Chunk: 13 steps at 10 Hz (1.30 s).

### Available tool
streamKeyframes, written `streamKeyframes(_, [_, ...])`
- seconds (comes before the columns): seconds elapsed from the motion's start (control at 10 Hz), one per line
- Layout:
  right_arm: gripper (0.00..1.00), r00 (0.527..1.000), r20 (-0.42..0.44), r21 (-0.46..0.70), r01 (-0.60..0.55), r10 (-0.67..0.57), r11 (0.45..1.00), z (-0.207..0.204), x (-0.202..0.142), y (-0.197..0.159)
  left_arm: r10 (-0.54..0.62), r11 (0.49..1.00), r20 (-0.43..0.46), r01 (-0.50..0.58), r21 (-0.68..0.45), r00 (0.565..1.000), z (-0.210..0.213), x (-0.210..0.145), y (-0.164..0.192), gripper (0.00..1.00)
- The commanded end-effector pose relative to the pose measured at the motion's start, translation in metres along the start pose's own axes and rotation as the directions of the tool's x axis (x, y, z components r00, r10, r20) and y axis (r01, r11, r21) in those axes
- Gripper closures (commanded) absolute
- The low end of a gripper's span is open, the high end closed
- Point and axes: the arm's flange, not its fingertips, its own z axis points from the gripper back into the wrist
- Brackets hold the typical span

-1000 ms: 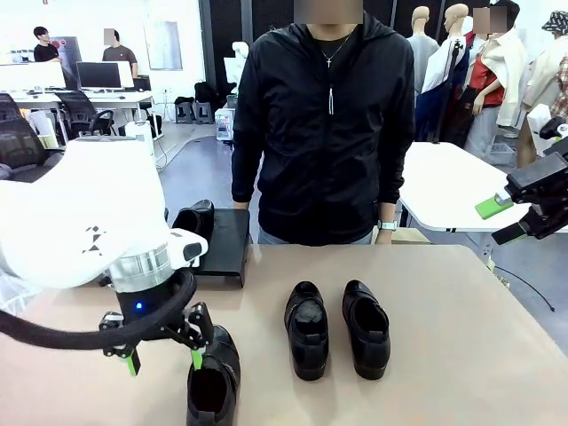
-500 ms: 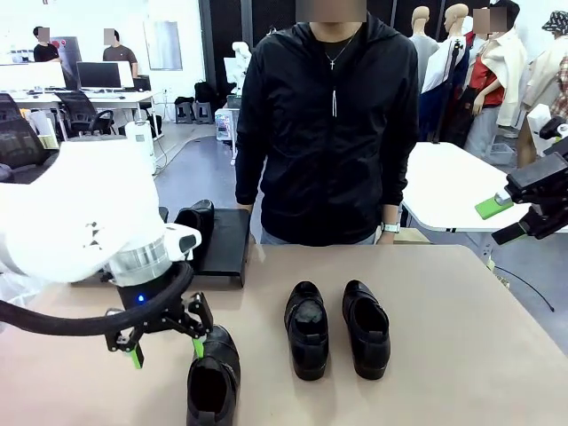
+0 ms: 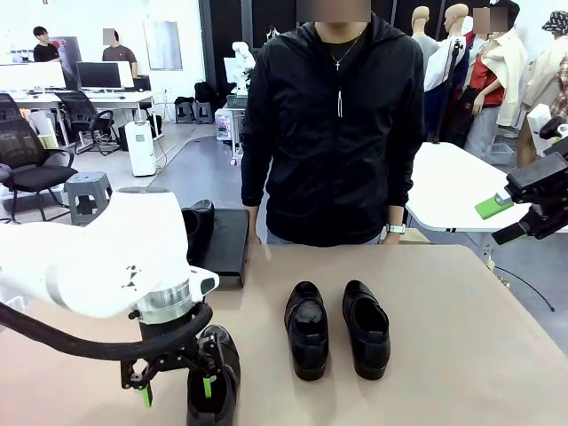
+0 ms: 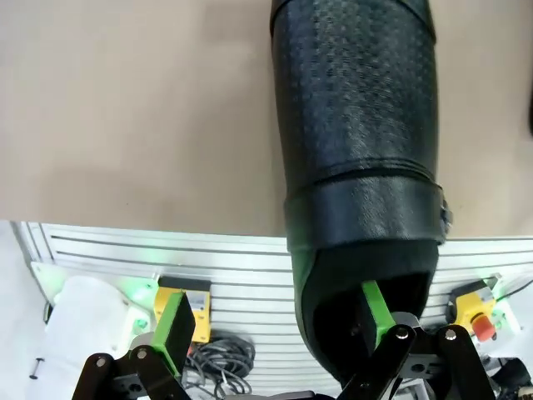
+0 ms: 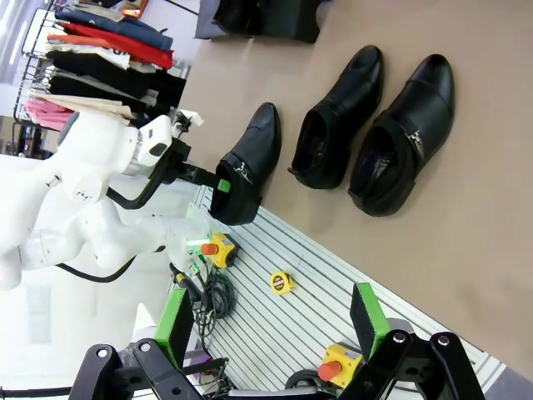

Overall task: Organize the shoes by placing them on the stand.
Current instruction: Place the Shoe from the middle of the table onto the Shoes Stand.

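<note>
Left fingers (image 4: 176,327), wide open and empty, straddle the heel-end sidewall of the glossy black leather shoe (image 4: 354,125), toe pointing away from the bench (image 4: 125,100) near edge.

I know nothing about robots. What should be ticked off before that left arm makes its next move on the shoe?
1. Left pincer open: ok.
2. Pincer placed to grab: ok. One finger is inside the near shoe's heel opening, the other outside its side wall.
3. Near shoe fully resting on the table: not ok. Its heel sticks out past the near edge.
4. Free room on the stand: ok. There is bare top beside the shoe on the stand.
5. Right pincer out of the way: ok. It is open and raised off to the side.
</note>
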Motion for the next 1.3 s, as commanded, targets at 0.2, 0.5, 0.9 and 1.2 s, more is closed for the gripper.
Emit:
streamKeyframes(0.2, [0.0, 1.0, -0.004, 0.0, 0.013, -0.013, 1.0, 0.003, 0.001, 0.003, 0.032, 0.999, 0.026, -0.032, 0.016, 0.999, -0.01, 0.008, -0.008, 0.59])
streamKeyframes(0.5, [0.0, 1.0, -0.004, 0.0, 0.013, -0.013, 1.0, 0.003, 0.001, 0.003, 0.018, 1.0, 0.033, -0.019, 0.019, 0.999, -0.012, 0.01, -0.008, 1.0])
streamKeyframes(0.9, [0.0, 1.0, -0.004, 0.0, 0.013, -0.013, 1.0, 0.003, 0.001, 0.003, 0.006, 1.0, 0.05, -0.007, 0.003, 0.999, -0.012, 0.011, -0.006, 1.0])
streamKeyframes(1.2, [0.0, 1.0, -0.004, 0.0, 0.013, -0.013, 1.0, 0.003, 0.001, 0.003, -0.024, 1.0, 0.097, 0.025, -0.013, 0.995, 0.003, 0.011, -0.005, 1.0])
